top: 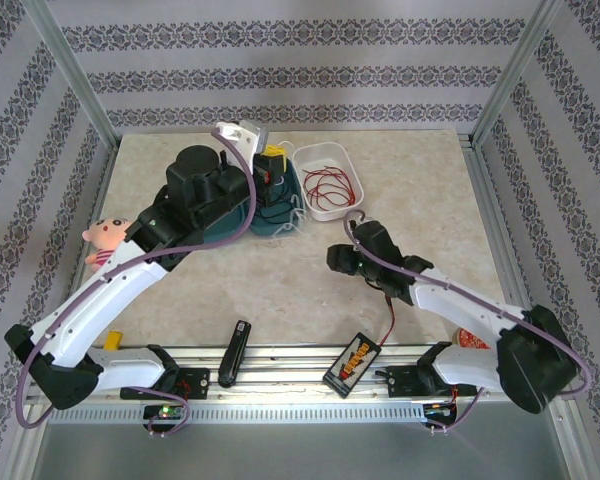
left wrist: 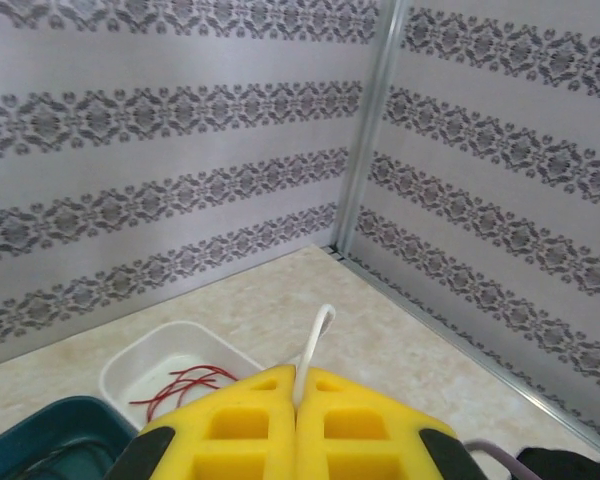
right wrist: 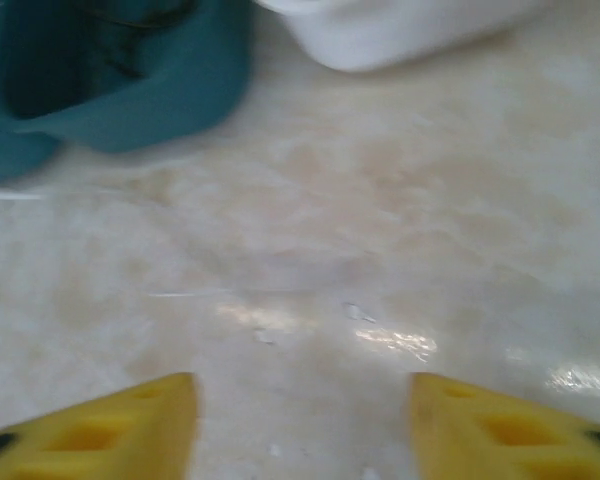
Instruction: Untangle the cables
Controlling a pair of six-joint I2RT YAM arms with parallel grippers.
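Observation:
My left gripper (top: 271, 162) hangs over the teal bin (top: 248, 218) at the back, its yellow fingers (left wrist: 240, 425) shut on a thin white cable (left wrist: 316, 340) that loops up out of the tips. White strands trail down over the bin's front edge (top: 293, 216). A red cable (top: 330, 184) lies coiled in the white tray (top: 307, 158); the left wrist view shows it too (left wrist: 185, 383). Thin dark cable strands lie inside the bin (top: 277, 207). My right gripper (top: 348, 240) is low over bare table in front of the tray, open, with nothing between its fingertips (right wrist: 130, 420).
A small doll (top: 105, 238) sits at the left. Along the near edge lie a black stick-shaped device (top: 234, 352) and a black-and-yellow box (top: 352, 362) with a red lead. The patterned walls and metal posts (left wrist: 365, 130) close in the back and sides.

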